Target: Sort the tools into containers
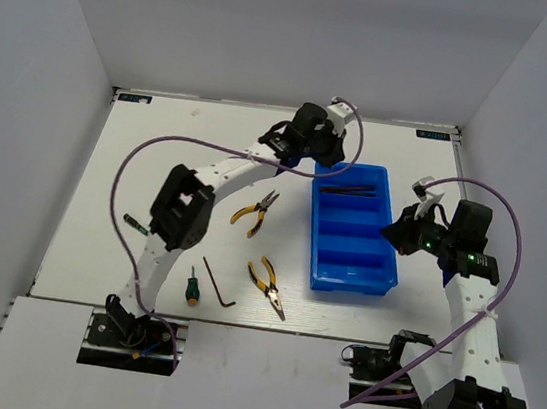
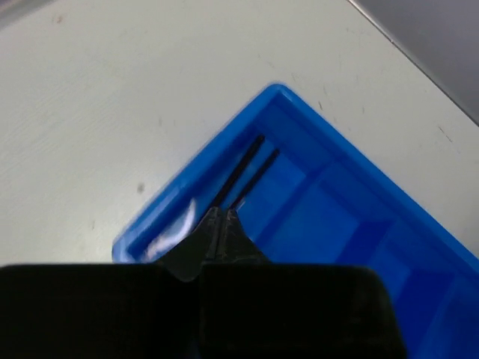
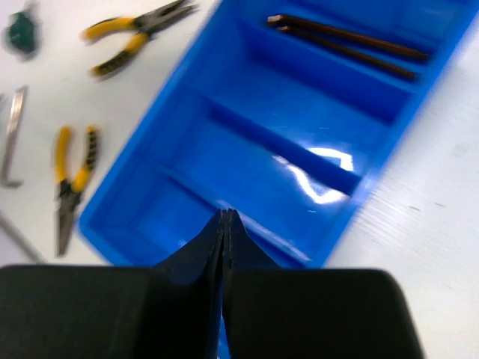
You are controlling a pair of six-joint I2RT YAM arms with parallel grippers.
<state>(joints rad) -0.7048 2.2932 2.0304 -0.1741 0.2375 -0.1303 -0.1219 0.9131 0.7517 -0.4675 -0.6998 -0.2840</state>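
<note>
The blue tray (image 1: 313, 232) lies right of the table's middle, and its far compartment holds two thin dark tools (image 1: 347, 188) (image 3: 346, 42) (image 2: 243, 166). On the table to the left lie two yellow-handled pliers (image 1: 255, 210) (image 1: 269, 288), a green-handled screwdriver (image 1: 192, 288), a dark hex key (image 1: 219, 284) and a thin green-tipped screwdriver (image 1: 135, 224). My left gripper (image 2: 219, 214) hangs shut and empty over the tray's far left corner. Shut and empty as well, my right gripper (image 3: 227, 214) hovers over the tray's right rim (image 3: 340, 224).
White walls close in the table on three sides. Purple cables (image 1: 139, 157) loop above both arms. In the right wrist view the pliers (image 3: 138, 34) (image 3: 72, 179), the green handle (image 3: 21, 34) and the hex key (image 3: 10, 136) lie beyond the tray's left side.
</note>
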